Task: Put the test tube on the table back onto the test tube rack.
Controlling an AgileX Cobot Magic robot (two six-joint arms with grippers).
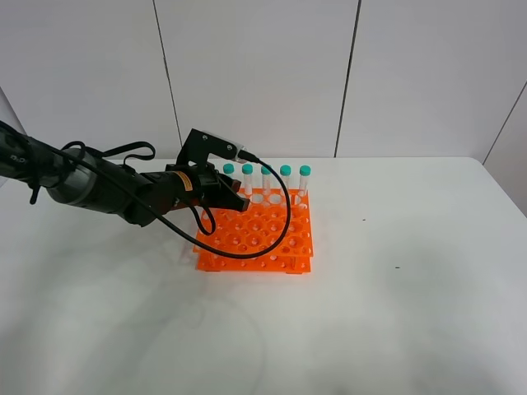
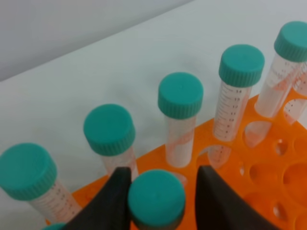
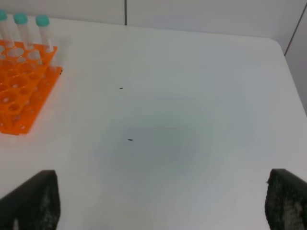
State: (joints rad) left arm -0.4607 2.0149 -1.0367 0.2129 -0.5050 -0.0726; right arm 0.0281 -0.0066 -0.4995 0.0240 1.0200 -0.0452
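The orange test tube rack stands on the white table left of centre, with several teal-capped tubes upright in its back row. My left gripper is over the rack's back left part. In the left wrist view its black fingers are opening around the teal cap of the test tube, which stands upright in the rack just in front of the back-row tubes. My right gripper is open and empty above bare table; the exterior view does not show it.
The left arm and its black cable drape over the rack's left side. Two small dark specks lie on the table right of the rack. The right wrist view shows the rack far off to one side and the table's rounded corner.
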